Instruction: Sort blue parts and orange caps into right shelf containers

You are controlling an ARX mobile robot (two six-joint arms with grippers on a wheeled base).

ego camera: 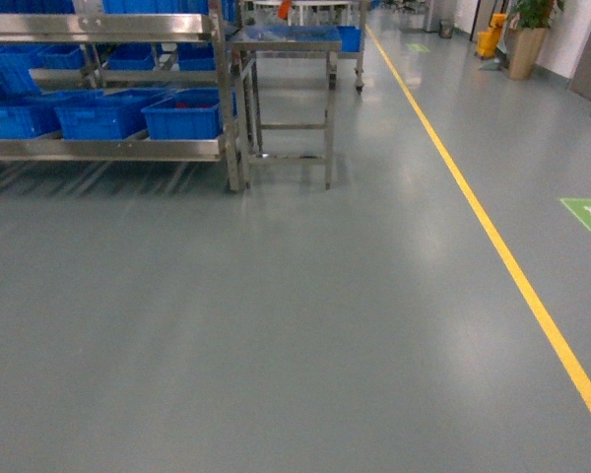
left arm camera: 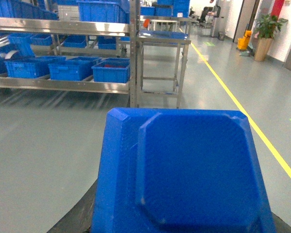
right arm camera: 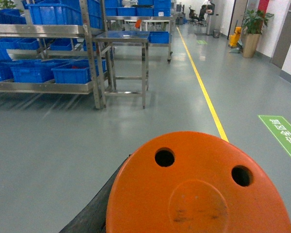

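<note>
Both end effectors grip something, the left a blue part, the right an orange cap; grey floor [ego camera: 276,325], yellow line [ego camera: 492,236], steel shelf [ego camera: 108,148] with blue crates [ego camera: 182,116].

Floor sign with white characters, too blurred to read

We find writing in one place only: a green floor marking [right arm camera: 284,135] on the grey floor, right of the yellow floor line [right arm camera: 207,97], bearing white characters that look Chinese, though we cannot make them out. In the head view the same green floor marking [ego camera: 590,219] is cut off by the right edge and its white strokes are just as unclear. A second, smaller green patch [right arm camera: 202,42] lies far down the aisle, and whether it carries text we cannot tell. On the blue crates [ego camera: 182,114], the steel shelf rack [ego camera: 108,148], the blue part [left arm camera: 184,170] and the orange cap [right arm camera: 199,189] we read no labels, brands or numbers.
</note>
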